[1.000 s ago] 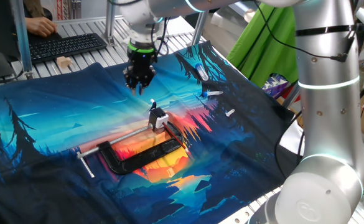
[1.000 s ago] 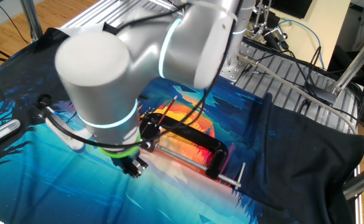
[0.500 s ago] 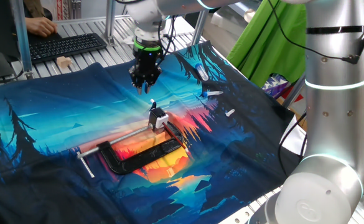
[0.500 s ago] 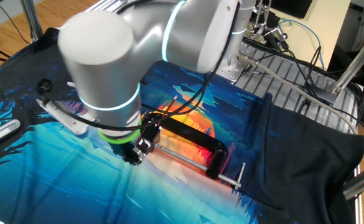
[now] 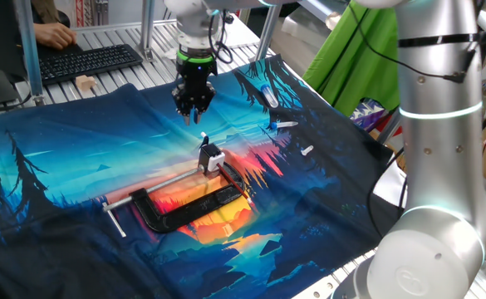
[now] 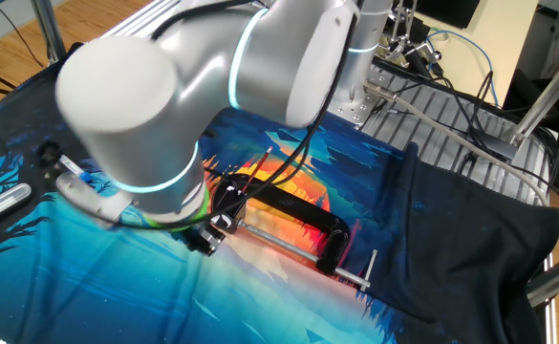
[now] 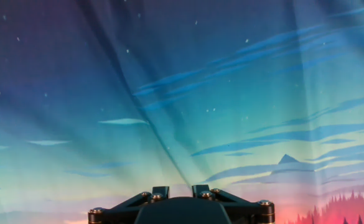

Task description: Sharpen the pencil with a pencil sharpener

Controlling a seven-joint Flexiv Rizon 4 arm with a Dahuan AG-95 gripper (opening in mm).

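The pencil sharpener (image 5: 213, 157), a small white-and-black block, sits on the printed cloth at the end of the clamp's steel rod. A thin red stick, the pencil (image 5: 203, 141), sticks out of its white face. My gripper (image 5: 193, 116) hangs fingers-down above the cloth, a short way behind the sharpener and apart from it. In the hand view my gripper (image 7: 180, 188) shows only two fingertips (image 7: 160, 190) at the bottom edge. They stand narrowly open, with bare cloth in the gap and nothing held. In the other fixed view only my arm's cables cross the sharpener.
A big black C-clamp (image 5: 184, 209) (image 6: 322, 229) lies in front of the sharpener. Blue-and-white marker pens (image 5: 269, 95) and a loose cap (image 5: 306, 151) lie at the right; another marker (image 6: 0, 203) lies at the far side. A keyboard (image 5: 85, 60) sits behind the cloth.
My gripper has drifted a little right and up, still above the cloth. Its jaw gap looks the same. Pencil, sharpener and clamp have not moved.
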